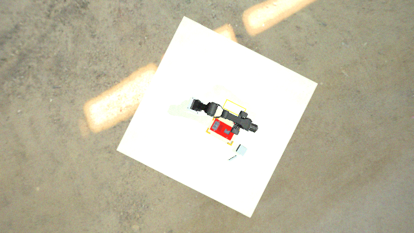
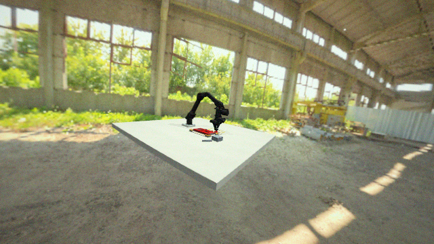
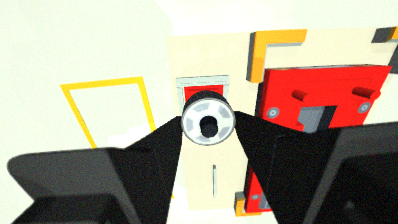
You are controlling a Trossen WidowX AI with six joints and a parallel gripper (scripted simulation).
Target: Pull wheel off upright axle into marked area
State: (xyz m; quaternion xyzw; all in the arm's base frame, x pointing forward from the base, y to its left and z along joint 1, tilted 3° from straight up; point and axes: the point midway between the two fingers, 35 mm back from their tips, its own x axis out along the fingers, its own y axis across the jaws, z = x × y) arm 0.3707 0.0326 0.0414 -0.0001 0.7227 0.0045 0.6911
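Gripper [image 3: 208, 131] fingers pinching the grey wheel [image 3: 208, 122] from left and right, wheel over its small red base [image 3: 202, 91], yellow-outlined marked area [image 3: 107, 111] just left, red fixture plate [image 3: 320, 95] right

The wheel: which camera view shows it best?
The wrist view: the wheel fills the centre, gripped between the tool's fingers. In the top view the arm hides it; in the exterior view it is too small to see.
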